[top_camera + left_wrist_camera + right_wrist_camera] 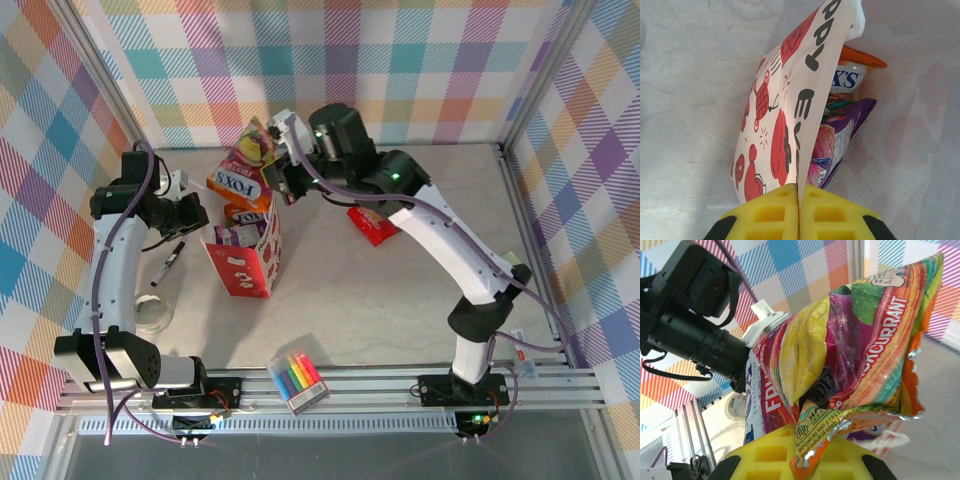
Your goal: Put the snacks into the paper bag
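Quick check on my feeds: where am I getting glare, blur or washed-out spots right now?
Top external: even light, soft shadows, the paper bag crisp. Left wrist: bag print sharp, its white top corner washed out, the left tool slightly soft. Right wrist: the held snack packet shows foil sheen, lettering readable, the right tool close and soft.

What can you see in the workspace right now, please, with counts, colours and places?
paper bag: one, red and white, upright left of centre
orange packet: one, sticking out of the bag
purple packet: one, inside the bag
held packet: one, yellow and pink, behind the bag
red packet: one, on the table under the right arm
black marker: one, left of the bag
marker pack: one, clear, mixed colours, near edge
clear roll: one, by the left arm
left gripper: shut on the bag's wall
right gripper: shut on the held packet
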